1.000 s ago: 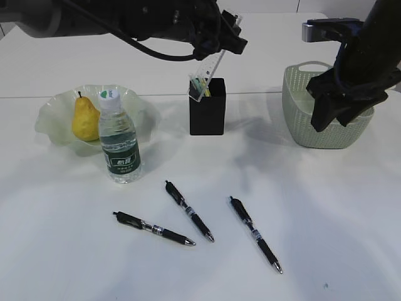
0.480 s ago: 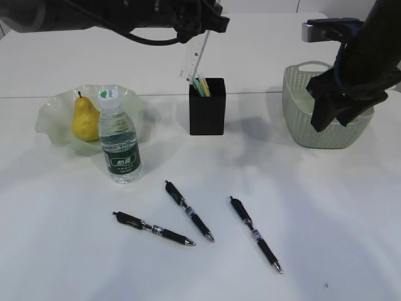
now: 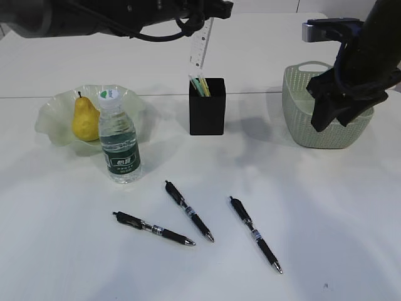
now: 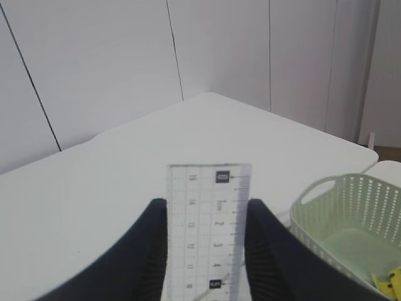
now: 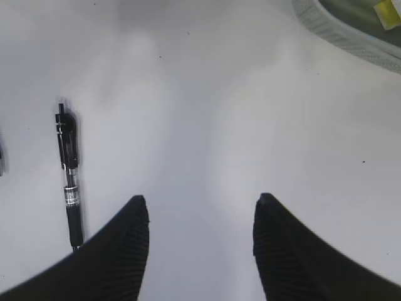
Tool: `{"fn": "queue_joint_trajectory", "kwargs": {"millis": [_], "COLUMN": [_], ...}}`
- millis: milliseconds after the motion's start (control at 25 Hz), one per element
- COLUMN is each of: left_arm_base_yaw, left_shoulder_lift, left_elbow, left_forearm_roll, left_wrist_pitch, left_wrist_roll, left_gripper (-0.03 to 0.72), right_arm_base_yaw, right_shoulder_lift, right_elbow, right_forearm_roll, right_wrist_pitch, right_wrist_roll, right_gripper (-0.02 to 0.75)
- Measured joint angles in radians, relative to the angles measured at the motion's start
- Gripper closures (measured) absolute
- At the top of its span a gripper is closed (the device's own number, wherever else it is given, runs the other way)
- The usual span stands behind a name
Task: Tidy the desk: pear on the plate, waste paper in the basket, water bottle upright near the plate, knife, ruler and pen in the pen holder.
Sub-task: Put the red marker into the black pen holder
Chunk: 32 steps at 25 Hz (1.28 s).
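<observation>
White table (image 3: 326,213) all round, pale wall panels behind — and the left gripper (image 4: 205,251) is clamped on the ruler (image 3: 200,45), its black fingers (image 4: 145,251) pressing both long edges. A second ago that ruler leaned at a slant with its lower end down at the pen holder (image 3: 207,106); now it hangs nearly upright, lifted clear just above the holder's mouth, where something yellow-green pokes out.

The right gripper (image 5: 200,244) hasn't budged — jaws apart, nothing between them, hovering beside the basket (image 3: 297,100) on the right. A scrap with yellow print, the waste paper (image 4: 388,283), lies inside that basket.

Count them off: three pens on the table — one at the left (image 3: 153,228), one in the middle (image 3: 189,211), one at the right (image 3: 255,234), all apart from each other. One pear (image 3: 84,118) sits on the plate (image 3: 47,122), one water bottle (image 3: 118,138) stands upright just in front of the plate.
</observation>
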Motion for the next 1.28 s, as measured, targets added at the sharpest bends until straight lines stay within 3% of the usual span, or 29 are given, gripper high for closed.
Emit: {"fn": "queue_joint_trajectory", "kwargs": {"millis": [1280], "left_arm_base_yaw": [-0.018], "left_shoulder_lift": [0.151], "left_elbow": [0.000], "left_forearm_roll": [-0.010], "left_wrist_pitch": [-0.227], "left_wrist_roll": [0.000], "left_gripper": [0.431], "right_arm_base_yaw": [0.000], "right_shoulder_lift": [0.000], "right_elbow": [0.000], "right_forearm_roll": [0.000], "right_wrist_pitch": [0.000], "right_wrist_roll": [0.000], "right_gripper": [0.338]}}
